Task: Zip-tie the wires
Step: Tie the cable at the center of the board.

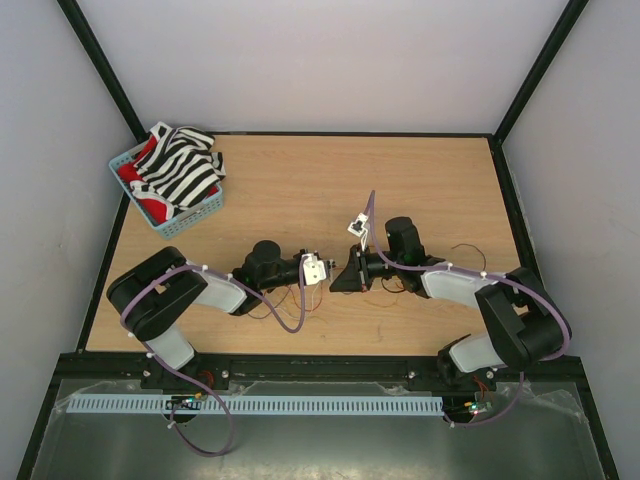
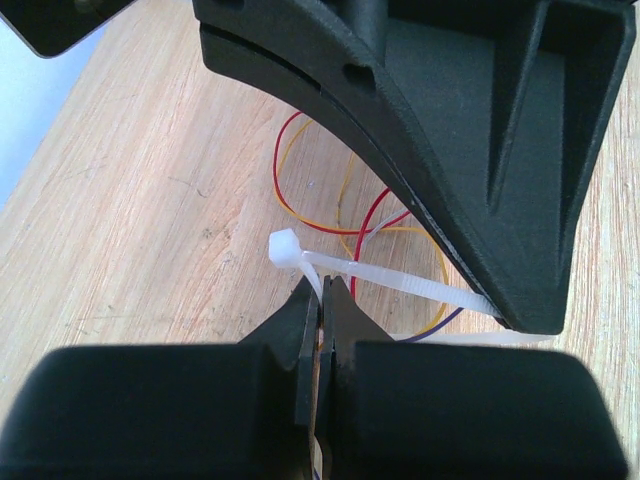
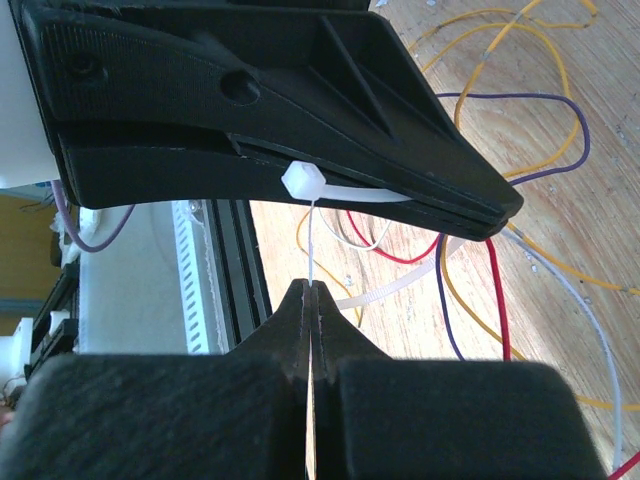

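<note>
The zip tie (image 2: pixel 400 280) hangs just above the wooden table between both grippers. Its square head (image 3: pixel 302 180) sits at the left gripper's tips. My left gripper (image 2: pixel 322 290) is shut on a strip of the zip tie right below the head. My right gripper (image 3: pixel 310 292) is shut on the thin strap seen edge-on, which runs up to the head. In the top view the two grippers (image 1: pixel 322 272) (image 1: pixel 338 276) meet tip to tip at mid-table. The wires lie loose underneath: red (image 2: pixel 290 205), orange (image 3: pixel 480 30), purple (image 3: pixel 560 110) and white (image 3: pixel 600 330). Another pale strip (image 3: pixel 400 285) lies under the grippers.
A blue basket (image 1: pixel 190 215) holding striped black-and-white cloth stands at the back left. A white perforated rail (image 1: pixel 250 405) and black frame run along the near edge. More wire loops (image 1: pixel 465 250) spread toward the right arm.
</note>
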`<state>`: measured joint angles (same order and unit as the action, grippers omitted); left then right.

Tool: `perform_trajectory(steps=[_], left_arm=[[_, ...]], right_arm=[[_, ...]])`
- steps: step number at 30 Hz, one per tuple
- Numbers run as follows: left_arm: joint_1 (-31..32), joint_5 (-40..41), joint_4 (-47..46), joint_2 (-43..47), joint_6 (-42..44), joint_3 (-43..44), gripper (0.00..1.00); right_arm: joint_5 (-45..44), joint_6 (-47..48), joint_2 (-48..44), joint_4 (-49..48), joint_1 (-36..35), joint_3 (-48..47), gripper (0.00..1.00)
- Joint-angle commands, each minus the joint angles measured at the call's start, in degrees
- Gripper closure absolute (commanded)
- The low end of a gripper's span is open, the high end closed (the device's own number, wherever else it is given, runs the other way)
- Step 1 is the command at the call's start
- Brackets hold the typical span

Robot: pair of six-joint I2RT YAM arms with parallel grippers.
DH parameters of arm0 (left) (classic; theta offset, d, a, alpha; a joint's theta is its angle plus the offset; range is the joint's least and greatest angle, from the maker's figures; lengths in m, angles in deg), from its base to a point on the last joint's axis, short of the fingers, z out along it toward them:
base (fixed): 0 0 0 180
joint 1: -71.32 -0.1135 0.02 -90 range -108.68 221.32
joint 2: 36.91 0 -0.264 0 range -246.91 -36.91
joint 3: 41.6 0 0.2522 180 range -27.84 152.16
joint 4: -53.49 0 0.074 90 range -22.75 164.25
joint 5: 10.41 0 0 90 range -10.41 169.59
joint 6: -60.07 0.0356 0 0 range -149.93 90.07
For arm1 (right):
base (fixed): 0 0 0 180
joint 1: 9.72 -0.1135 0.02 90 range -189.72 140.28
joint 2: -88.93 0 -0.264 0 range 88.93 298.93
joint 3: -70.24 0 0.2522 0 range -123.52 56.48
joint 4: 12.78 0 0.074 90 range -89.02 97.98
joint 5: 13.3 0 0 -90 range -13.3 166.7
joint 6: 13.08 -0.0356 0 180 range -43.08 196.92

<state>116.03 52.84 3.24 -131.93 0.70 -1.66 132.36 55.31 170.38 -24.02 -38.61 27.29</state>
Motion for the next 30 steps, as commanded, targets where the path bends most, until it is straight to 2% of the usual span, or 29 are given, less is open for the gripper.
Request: perform_trajectory(steps=[1, 30], left_arm=[[0.12, -0.17, -2.86, -0.33, 0.19, -0.51, 1.0], [-0.96, -1.03, -4.07, -1.62, -2.53, 0.46, 1.0]], right_arm=[[0.16, 1.29, -1.37, -0.12, 0.0, -1.31, 1.0], [1.38, 2.58, -2.97, 1.07, 0.04, 0.89, 1.0]])
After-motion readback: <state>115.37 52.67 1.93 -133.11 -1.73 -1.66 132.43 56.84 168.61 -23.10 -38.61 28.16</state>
